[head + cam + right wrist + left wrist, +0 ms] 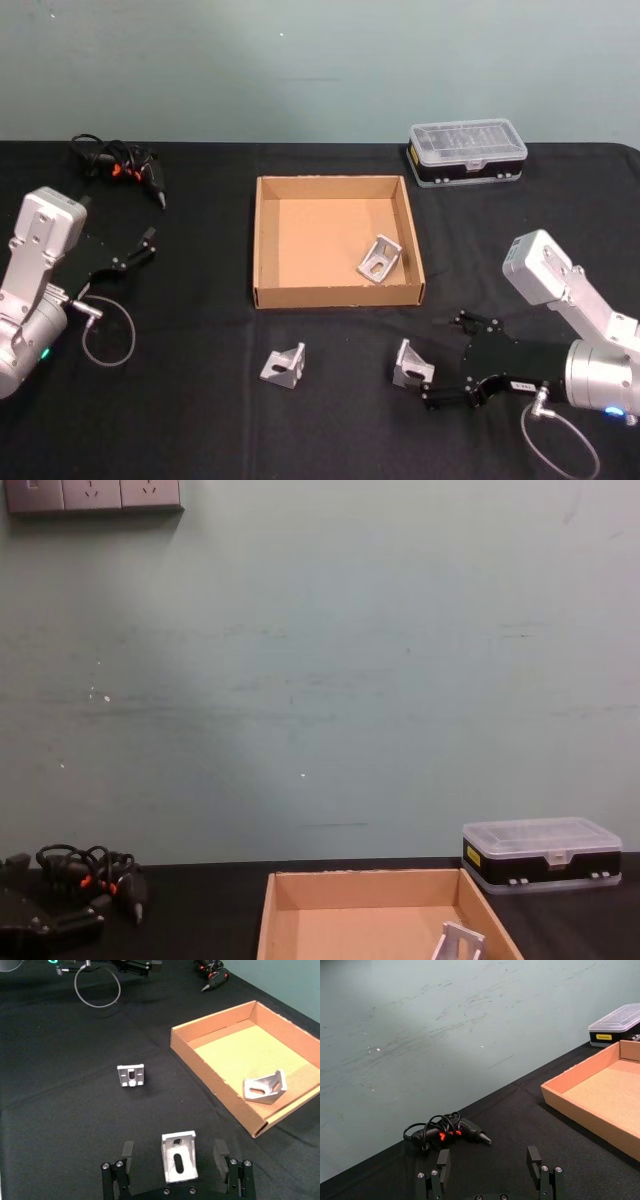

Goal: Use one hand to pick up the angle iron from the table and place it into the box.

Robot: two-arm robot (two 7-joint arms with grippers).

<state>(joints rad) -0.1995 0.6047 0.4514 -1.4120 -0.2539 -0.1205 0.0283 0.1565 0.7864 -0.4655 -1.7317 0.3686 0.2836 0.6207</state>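
Fingers of the right gripper stand spread wide, low over the table a little in front of the box and near its right front corner. They reach in from the robot's right toward the space before the box's front wall. One angle iron stands upright on the table in the gap between those fingers. The right wrist view shows its slotted face toward the camera and clear space on either side, so neither finger touches it. A second angle iron rests on the table in front of the box's left half, well apart from the gripper and just short of the front wall. A third angle iron already lies inside the box, tilted on the floor close to the right wall and nearer the front than the back. The left gripper hangs off to the left of the box, well clear of it, its fingers parted and holding nothing. Behind the box's right back corner sits a clear-lidded plastic case. Out beyond the box's left back corner lies a black corded tool with orange marks, its cable bunched beside it.
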